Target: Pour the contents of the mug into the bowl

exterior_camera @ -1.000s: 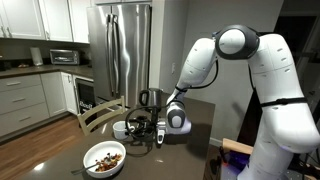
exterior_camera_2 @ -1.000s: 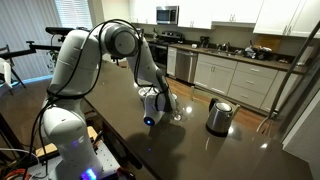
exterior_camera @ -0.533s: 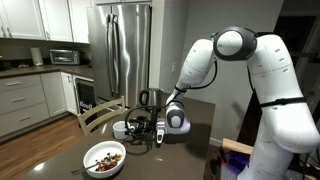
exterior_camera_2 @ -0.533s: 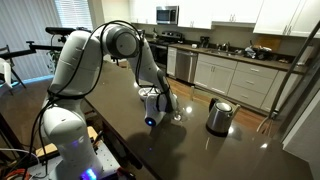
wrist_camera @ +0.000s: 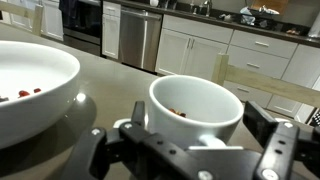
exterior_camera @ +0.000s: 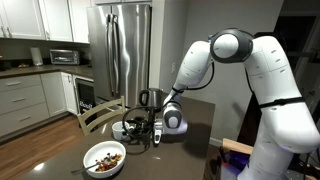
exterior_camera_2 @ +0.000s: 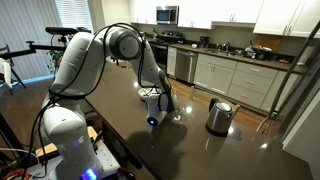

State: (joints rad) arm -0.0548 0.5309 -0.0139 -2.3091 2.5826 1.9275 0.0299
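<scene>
The small white mug stands upright on the dark table with a few brownish bits inside. In the wrist view it fills the space between my open gripper's two black fingers, which flank its sides without pressing it. The wide white bowl with bits of food sits just to the mug's left. In an exterior view the bowl lies near the table's front corner, and the mug shows partly behind the gripper. From the opposite side the gripper hides the mug.
A steel kettle stands behind the gripper, also seen as the kettle farther along the table. A wooden chair is pushed against the table edge. Kitchen cabinets line the background.
The arm has edged slightly forward, bringing the fingers further around the mug. The jaws stay open and the mug has not moved.
</scene>
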